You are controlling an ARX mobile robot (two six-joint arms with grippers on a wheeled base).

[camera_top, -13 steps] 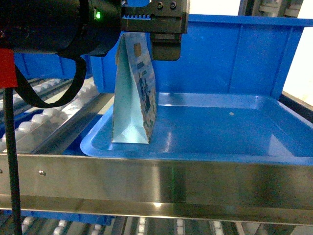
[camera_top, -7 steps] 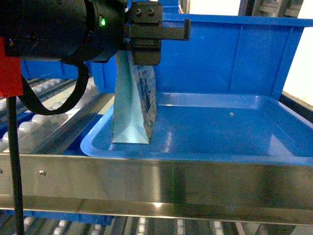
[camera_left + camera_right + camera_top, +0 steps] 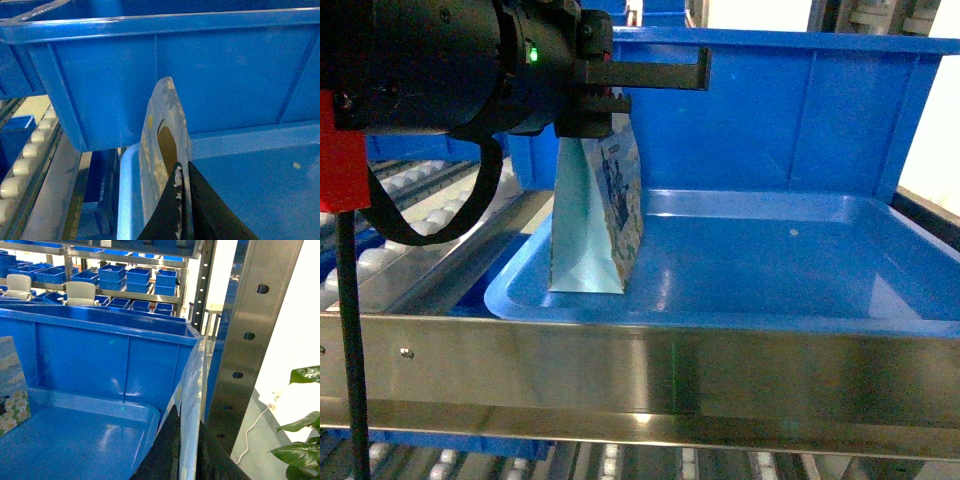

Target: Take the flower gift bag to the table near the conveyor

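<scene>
On left: roller rows of the conveyor (image 3: 415, 215). Beside them, upright at the left end of a blue tray (image 3: 770, 270), the flower gift bag (image 3: 598, 215), top edge pinched between the clenched left hand (image 3: 183, 187). At right, right hand (image 3: 187, 440) clamped on white plastic film (image 3: 189, 405).

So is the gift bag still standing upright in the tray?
Upright: the gift bag stands on its base in the blue tray, with the left gripper at its top edge.
</scene>
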